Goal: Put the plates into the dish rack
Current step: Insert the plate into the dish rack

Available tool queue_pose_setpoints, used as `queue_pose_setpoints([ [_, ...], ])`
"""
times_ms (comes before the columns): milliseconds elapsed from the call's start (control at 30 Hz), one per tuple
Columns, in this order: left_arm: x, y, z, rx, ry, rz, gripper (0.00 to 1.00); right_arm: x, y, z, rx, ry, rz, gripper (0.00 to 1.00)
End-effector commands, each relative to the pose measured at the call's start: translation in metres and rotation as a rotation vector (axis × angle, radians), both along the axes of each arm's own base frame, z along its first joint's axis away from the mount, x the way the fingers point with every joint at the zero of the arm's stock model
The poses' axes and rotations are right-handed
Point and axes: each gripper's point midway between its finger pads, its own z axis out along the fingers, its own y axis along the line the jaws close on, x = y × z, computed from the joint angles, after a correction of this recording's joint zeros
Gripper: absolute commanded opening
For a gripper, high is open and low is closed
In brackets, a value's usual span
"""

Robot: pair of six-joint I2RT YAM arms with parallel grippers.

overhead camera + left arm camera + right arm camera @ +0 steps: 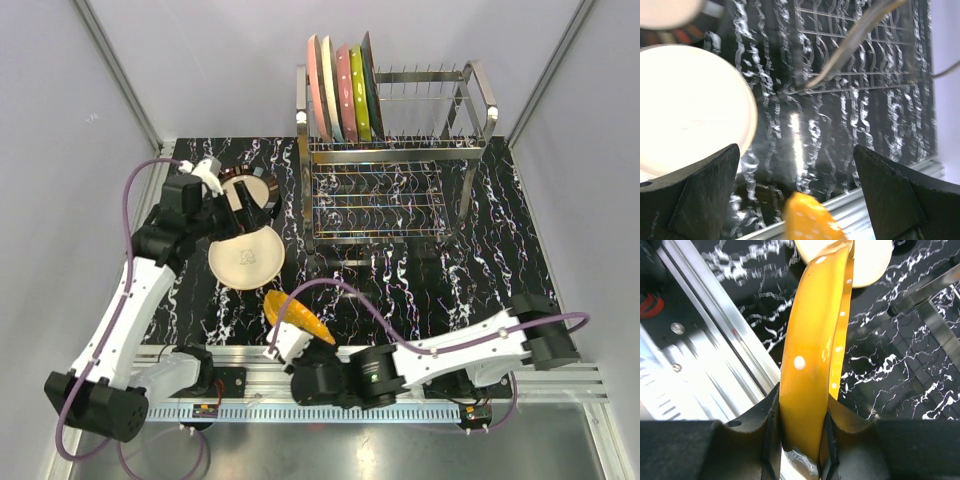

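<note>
The dish rack stands at the back right and holds several upright plates at its left end: pink, pale, dotted pink, green and teal. A cream plate lies flat on the table, with a black-rimmed plate behind it. My left gripper is open and empty, hovering over these two; the cream plate lies on the near side of its fingers. My right gripper is shut on the rim of the dotted orange plate, held on edge near the front rail. The orange plate also shows in the top view.
A metal rail runs along the table's near edge, close beside the orange plate. The rack's lower wire tier and its foot lie to the right. Grey walls close in the table at the left, back and right.
</note>
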Motion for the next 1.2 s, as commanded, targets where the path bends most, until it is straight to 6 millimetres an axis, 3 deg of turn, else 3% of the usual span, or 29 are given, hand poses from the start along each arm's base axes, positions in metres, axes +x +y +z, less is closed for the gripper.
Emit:
queue_pose_setpoints([
  [0, -0.005, 0.032, 0.03, 0.127, -0.182, 0.066, 0.99, 0.006, 0.003, 0.093, 0.328, 0.027, -0.031, 0.0],
  [33, -0.007, 0.04, 0.019, 0.153, -0.181, 0.092, 0.99, 0.004, 0.003, 0.108, 0.37, 0.036, -0.009, 0.0],
  [100, -0.011, 0.054, 0.025, 0.191, -0.264, 0.141, 0.99, 0.005, -0.004, 0.162, 0.491, 0.023, 0.025, 0.0],
  [167, -0.018, 0.062, 0.016, 0.219, -0.293, 0.165, 0.99, 0.012, -0.019, 0.215, 0.574, -0.024, 0.03, 0.0],
  [267, -0.022, 0.08, 0.007, 0.275, -0.326, 0.236, 0.99, 0.025, -0.04, 0.267, 0.598, -0.146, 0.019, 0.0],
  [300, -0.023, 0.084, 0.004, 0.287, -0.333, 0.253, 0.99, 0.033, -0.05, 0.294, 0.641, -0.183, -0.019, 0.0],
  [333, -0.025, 0.085, -0.008, 0.297, -0.32, 0.251, 0.99, 0.039, -0.057, 0.307, 0.637, -0.223, -0.041, 0.0],
  [400, -0.026, 0.087, -0.009, 0.3, -0.357, 0.257, 0.99, 0.055, -0.072, 0.345, 0.645, -0.315, -0.084, 0.0],
  [433, -0.028, 0.087, -0.013, 0.302, -0.359, 0.256, 0.99, 0.072, -0.077, 0.354, 0.635, -0.337, -0.129, 0.0],
  [567, -0.026, 0.09, -0.012, 0.331, -0.361, 0.263, 0.99, 0.108, -0.107, 0.407, 0.68, -0.393, -0.179, 0.0],
  [633, -0.025, 0.09, -0.014, 0.338, -0.35, 0.259, 0.99, 0.116, -0.113, 0.423, 0.676, -0.447, -0.188, 0.0],
  [733, -0.024, 0.092, -0.015, 0.346, -0.349, 0.268, 0.99, 0.125, -0.144, 0.472, 0.754, -0.514, -0.225, 0.0],
  [833, -0.023, 0.093, -0.018, 0.353, -0.336, 0.272, 0.99, 0.145, -0.167, 0.497, 0.761, -0.597, -0.289, 0.0],
  [900, -0.022, 0.091, -0.019, 0.352, -0.33, 0.265, 0.99, 0.17, -0.18, 0.496, 0.707, -0.633, -0.36, 0.0],
  [933, -0.022, 0.091, -0.021, 0.353, -0.326, 0.261, 0.99, 0.173, -0.183, 0.505, 0.747, -0.63, -0.347, 0.0],
  [967, -0.022, 0.091, -0.021, 0.352, -0.324, 0.263, 0.99, 0.182, -0.183, 0.497, 0.708, -0.612, -0.348, 0.0],
  [1000, -0.02, 0.091, -0.023, 0.356, -0.316, 0.262, 0.99, 0.208, -0.195, 0.491, 0.673, -0.62, -0.416, 0.0],
  [1033, -0.019, 0.089, -0.024, 0.351, -0.312, 0.26, 0.99, 0.213, -0.191, 0.488, 0.691, -0.585, -0.391, 0.0],
  [1100, -0.017, 0.088, -0.027, 0.356, -0.297, 0.254, 0.99, 0.246, -0.208, 0.477, 0.656, -0.582, -0.465, 0.0],
  [1167, -0.016, 0.089, -0.028, 0.365, -0.282, 0.257, 0.99, 0.264, -0.212, 0.472, 0.685, -0.545, -0.451, 0.0],
])
